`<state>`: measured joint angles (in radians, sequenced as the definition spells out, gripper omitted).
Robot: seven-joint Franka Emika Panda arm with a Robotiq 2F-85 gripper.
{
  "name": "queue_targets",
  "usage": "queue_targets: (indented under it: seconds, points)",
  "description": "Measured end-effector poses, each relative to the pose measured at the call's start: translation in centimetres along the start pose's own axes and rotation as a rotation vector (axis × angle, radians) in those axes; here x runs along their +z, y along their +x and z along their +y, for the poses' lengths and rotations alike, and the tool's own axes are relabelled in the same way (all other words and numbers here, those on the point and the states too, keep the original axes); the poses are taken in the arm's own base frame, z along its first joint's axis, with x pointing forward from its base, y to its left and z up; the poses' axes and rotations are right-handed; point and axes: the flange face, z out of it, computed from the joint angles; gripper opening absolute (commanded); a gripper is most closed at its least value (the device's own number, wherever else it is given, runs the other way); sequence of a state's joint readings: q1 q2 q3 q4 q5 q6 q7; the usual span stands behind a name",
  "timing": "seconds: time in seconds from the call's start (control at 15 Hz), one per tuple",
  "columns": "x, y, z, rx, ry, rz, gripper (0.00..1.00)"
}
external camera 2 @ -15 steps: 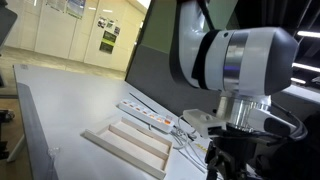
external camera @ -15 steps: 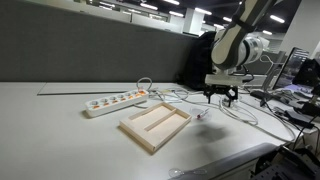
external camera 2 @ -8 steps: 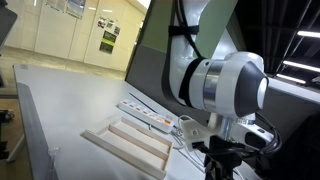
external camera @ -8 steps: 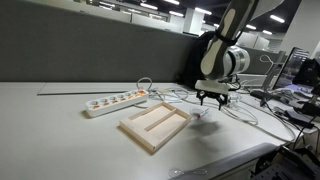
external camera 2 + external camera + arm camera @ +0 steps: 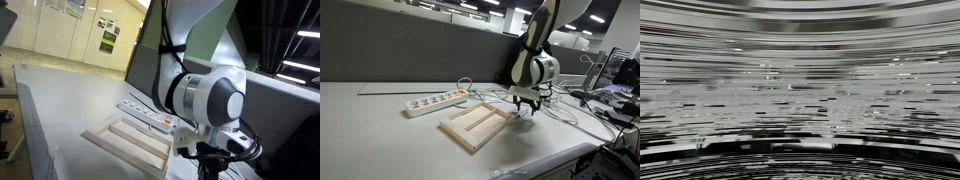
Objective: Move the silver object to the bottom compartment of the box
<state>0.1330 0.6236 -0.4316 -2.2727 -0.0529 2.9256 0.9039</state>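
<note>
Just beside one short end of the wooden box (image 5: pixel 457 134), the gripper (image 5: pixel 526 106) hangs low over the desk (image 5: pixel 380 125) among white cables (image 5: pixel 563 113). Finger spacing is wide. The silver object is discernible beneath the gripper. A power strip (image 5: pixel 433 101) lies behind the box. The wrist view is unreadable.

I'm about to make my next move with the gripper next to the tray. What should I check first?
1. Wrist view usable: not ok, it shows only streaks.
2. Sight of silver object: ok, made out beneath the gripper.
3. State of gripper jaws: ok, wide open.
4. Both tray troughs free: ok, nothing seen inside.
5. Gap between cables and gripper: not ok, they lie right beside it.
</note>
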Motion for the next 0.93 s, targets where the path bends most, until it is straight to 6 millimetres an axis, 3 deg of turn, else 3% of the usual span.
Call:
queue_targets:
  seconds: [0.53,0.93]
  points:
    - [0.1,-0.1,-0.6,0.037,-0.003,0.020,0.04]
    - [-0.6,0.0,-0.9,0.031,0.005,0.036,0.07]
